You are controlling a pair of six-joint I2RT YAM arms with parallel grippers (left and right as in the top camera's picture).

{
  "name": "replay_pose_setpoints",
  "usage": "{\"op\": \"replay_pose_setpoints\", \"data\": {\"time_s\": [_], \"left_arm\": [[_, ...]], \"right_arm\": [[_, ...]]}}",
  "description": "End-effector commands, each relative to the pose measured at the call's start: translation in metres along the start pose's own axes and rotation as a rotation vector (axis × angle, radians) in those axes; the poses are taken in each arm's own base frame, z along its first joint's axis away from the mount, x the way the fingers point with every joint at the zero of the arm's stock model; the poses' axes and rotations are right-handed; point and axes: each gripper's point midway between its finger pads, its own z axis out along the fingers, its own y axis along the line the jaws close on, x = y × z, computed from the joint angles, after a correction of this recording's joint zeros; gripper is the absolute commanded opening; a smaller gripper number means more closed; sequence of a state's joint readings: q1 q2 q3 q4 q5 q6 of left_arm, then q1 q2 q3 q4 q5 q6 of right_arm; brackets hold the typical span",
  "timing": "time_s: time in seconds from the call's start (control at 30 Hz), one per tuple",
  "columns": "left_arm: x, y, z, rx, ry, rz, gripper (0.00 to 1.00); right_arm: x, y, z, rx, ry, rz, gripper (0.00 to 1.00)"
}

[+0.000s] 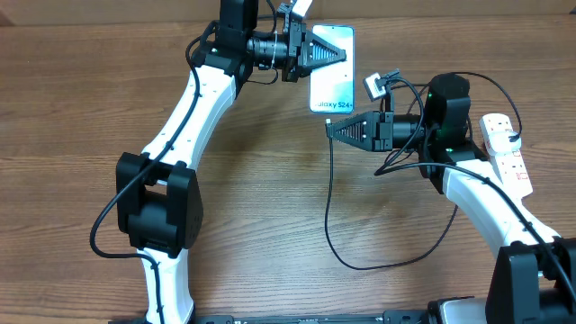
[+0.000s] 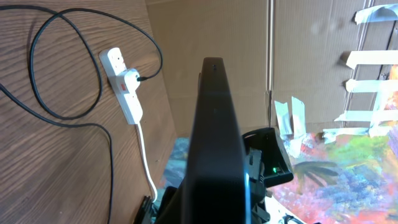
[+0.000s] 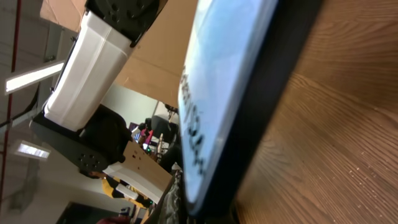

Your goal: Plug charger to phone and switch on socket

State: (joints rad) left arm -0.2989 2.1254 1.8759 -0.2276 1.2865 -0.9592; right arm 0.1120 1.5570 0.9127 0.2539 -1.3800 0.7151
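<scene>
The phone [image 1: 334, 83] has a lit cyan screen and is held up above the table's back middle. My left gripper [image 1: 345, 56] reaches in from the left and is shut on its upper part. In the left wrist view the phone [image 2: 214, 130] shows edge-on as a dark bar. My right gripper [image 1: 331, 128] is shut on the plug tip of the charger [image 1: 328, 211], right at the phone's lower edge. The black cable loops down and round to the right. The phone [image 3: 230, 74] slants across the middle of the right wrist view, where the plug tip is hidden. The socket [image 1: 509, 153] lies at the far right.
In the left wrist view the socket [image 2: 126, 87] carries a white adapter [image 2: 129, 79] with the black cable leaving it, and its white cord [image 2: 146, 158] runs toward the table edge. A cardboard wall [image 2: 249, 43] stands behind the table.
</scene>
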Motion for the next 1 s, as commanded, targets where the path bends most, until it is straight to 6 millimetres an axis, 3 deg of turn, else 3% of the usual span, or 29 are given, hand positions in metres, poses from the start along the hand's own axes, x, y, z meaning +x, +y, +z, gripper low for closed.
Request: {"op": "replay_pose_setpoints", "data": {"time_s": [0.0,0.97], "left_arm": [[0.0044,-0.0208,-0.0064,0.031,0.019,0.029,0.04],[0.0003,-0.0171,-0.0006,0.003,-0.013,0.03,0.04]], "right_arm": [[-0.0108,0.0089,-0.0085,0.005,-0.026,-0.024,0.04],[-0.007,0.0129,-0.011,-0.02,-0.003,-0.002,0.04]]}}
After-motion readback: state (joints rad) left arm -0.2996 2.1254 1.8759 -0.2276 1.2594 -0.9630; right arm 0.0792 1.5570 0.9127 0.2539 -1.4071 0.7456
